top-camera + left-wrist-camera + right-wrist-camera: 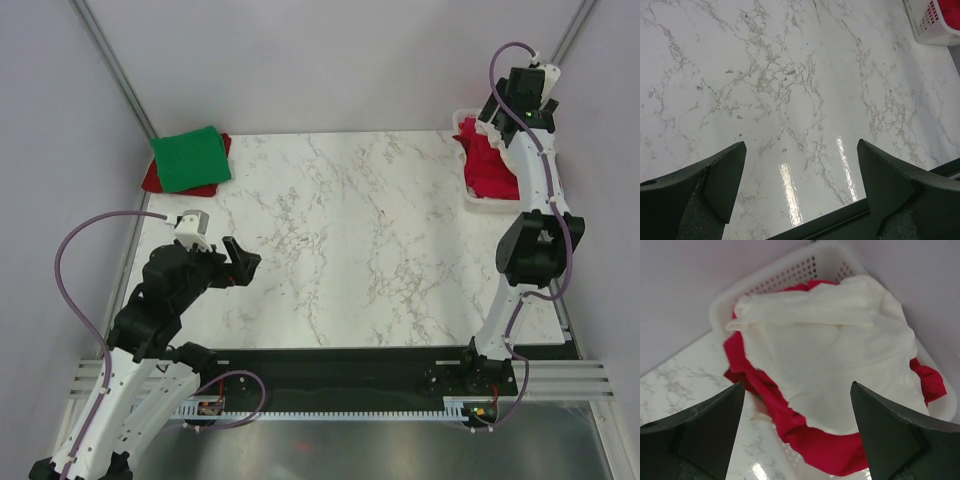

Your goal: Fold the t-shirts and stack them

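Observation:
A folded green t-shirt [191, 157] lies on a folded red one [152, 177] at the table's far left corner. In the white slatted basket [483, 206] at the far right, a crumpled white t-shirt [840, 355] rests over a magenta-red one [840, 452] that spills over the rim. My right gripper [797, 405] hangs open above that basket, nothing between its fingers; in the top view it [522, 95] is over the basket's far end. My left gripper [800, 172] is open over bare marble near the left front, seen at the left in the top view [238, 262].
The marble tabletop [350, 240] spreads between the stack and the basket. A black strip [340, 357] runs along the near edge by the arm bases. Grey walls close in behind and beside the table.

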Action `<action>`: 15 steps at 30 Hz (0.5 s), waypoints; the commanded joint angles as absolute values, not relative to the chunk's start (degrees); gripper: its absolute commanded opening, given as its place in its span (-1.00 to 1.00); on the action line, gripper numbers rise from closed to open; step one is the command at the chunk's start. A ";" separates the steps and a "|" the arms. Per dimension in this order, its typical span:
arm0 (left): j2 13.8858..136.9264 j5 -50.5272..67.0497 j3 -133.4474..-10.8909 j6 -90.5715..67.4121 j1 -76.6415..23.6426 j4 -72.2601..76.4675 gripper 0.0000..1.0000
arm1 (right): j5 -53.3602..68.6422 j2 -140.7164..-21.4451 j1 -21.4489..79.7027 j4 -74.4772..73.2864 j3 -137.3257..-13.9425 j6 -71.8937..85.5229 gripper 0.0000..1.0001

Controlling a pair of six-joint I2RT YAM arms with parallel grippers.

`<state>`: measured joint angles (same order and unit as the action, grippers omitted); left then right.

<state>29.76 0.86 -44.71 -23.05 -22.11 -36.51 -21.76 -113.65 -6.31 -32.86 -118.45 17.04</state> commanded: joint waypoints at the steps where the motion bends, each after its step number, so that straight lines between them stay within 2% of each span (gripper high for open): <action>1: 30.41 2.37 -45.70 -20.92 -22.06 -36.47 0.98 | -17.75 -117.41 -7.73 -38.32 -123.13 18.46 0.89; 2: 30.41 2.37 -45.70 -20.92 -22.06 -36.47 0.98 | -18.45 -118.90 -7.91 -38.32 -123.66 18.46 0.88; 5: 30.93 2.20 -45.70 -21.00 -22.06 -36.47 0.98 | -17.06 -120.93 -9.22 -38.06 -124.19 18.63 0.62; 6: 31.11 2.11 -45.70 -21.01 -22.06 -36.47 0.98 | -16.27 -121.20 -9.92 -37.80 -124.28 18.81 0.30; 8: 31.46 2.11 -45.79 -21.09 -22.06 -36.56 0.98 | -15.91 -121.46 -10.19 -37.79 -124.36 18.90 -0.04; 9: 31.64 2.11 -45.79 -21.09 -21.97 -36.56 0.97 | -16.08 -121.29 -10.20 -37.62 -124.37 18.98 -0.36; 11: 31.73 2.11 -45.88 -21.09 -22.06 -36.65 0.97 | -17.13 -120.33 -10.20 -37.35 -124.10 18.81 -0.56; 12: 31.73 2.11 -45.88 -21.09 -22.06 -36.74 0.97 | -17.57 -119.80 -10.11 -37.27 -124.28 18.46 -0.85; 13: 31.73 2.02 -45.88 -21.09 -22.06 -36.74 0.97 | -18.01 -119.01 -10.19 -37.18 -124.45 18.28 -0.95; 15: 31.47 1.93 -45.88 -21.18 -21.97 -36.83 0.97 | -19.94 -117.87 -10.20 -37.70 -125.42 18.11 -1.00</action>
<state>31.62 1.63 -44.71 -22.96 -22.11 -37.34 -18.50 -122.34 -10.41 -38.61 -121.89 18.20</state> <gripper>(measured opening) 0.988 0.037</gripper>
